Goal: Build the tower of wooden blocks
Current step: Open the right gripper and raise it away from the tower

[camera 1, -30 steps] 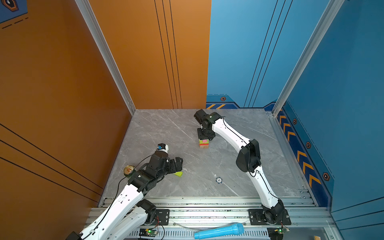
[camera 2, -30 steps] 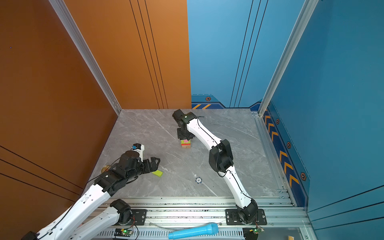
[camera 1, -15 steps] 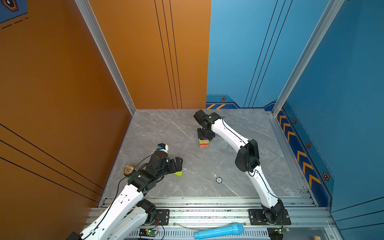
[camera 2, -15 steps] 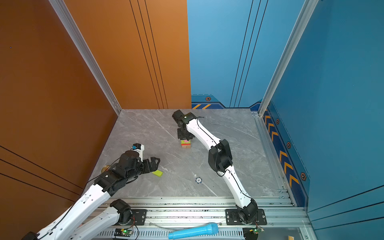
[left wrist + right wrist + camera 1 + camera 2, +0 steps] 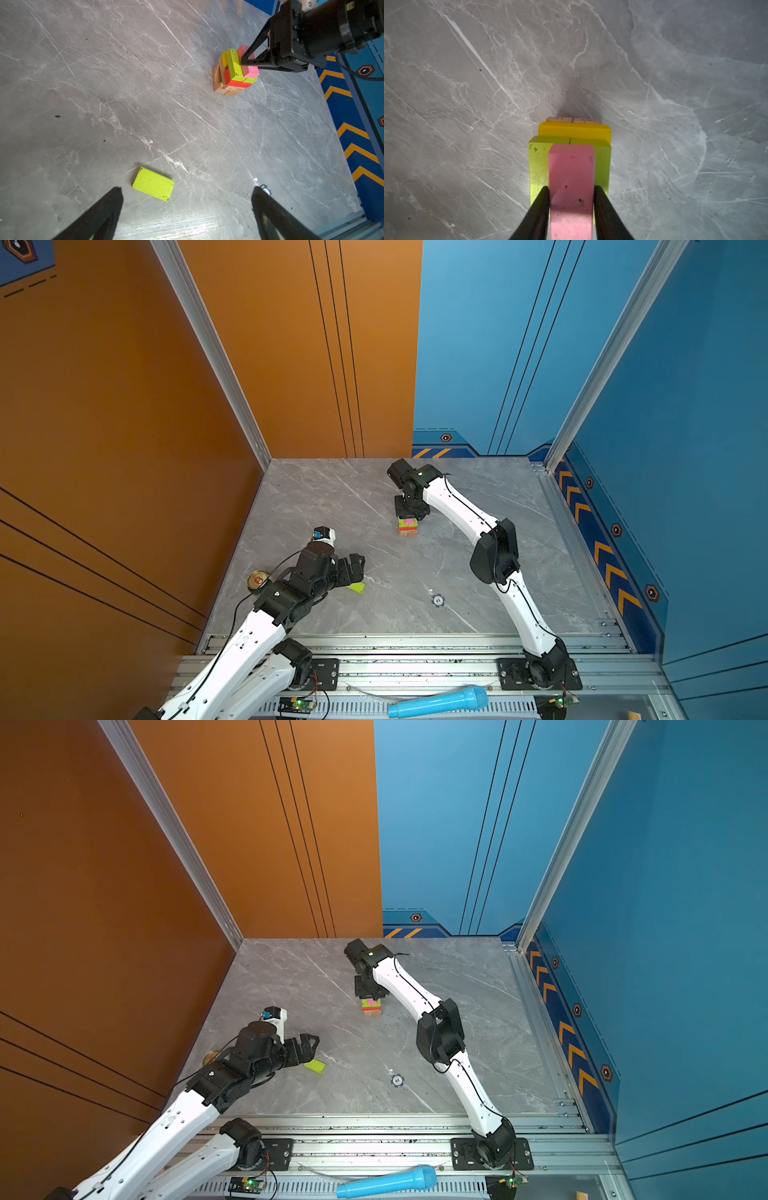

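The tower (image 5: pixel 407 527) (image 5: pixel 371 1007) stands mid-table: tan wood blocks at the base, red and yellow above, two lime green ones on those (image 5: pixel 234 72). A pink block (image 5: pixel 571 176) lies on the green pair, and my right gripper (image 5: pixel 571 188) (image 5: pixel 409 517) is shut on it from above, a finger pressed to each long side. One loose lime green block (image 5: pixel 153 184) (image 5: pixel 356 587) lies flat on the table. Just above and short of it, my left gripper (image 5: pixel 187 189) (image 5: pixel 353 571) hangs open and empty.
A green drink can (image 5: pixel 257 580) stands by the orange wall, behind the left arm. A round blue-white token (image 5: pixel 437 600) (image 5: pixel 267 189) lies near the front. A light blue cylinder (image 5: pixel 436 701) rests on the front rail. Walls close three sides.
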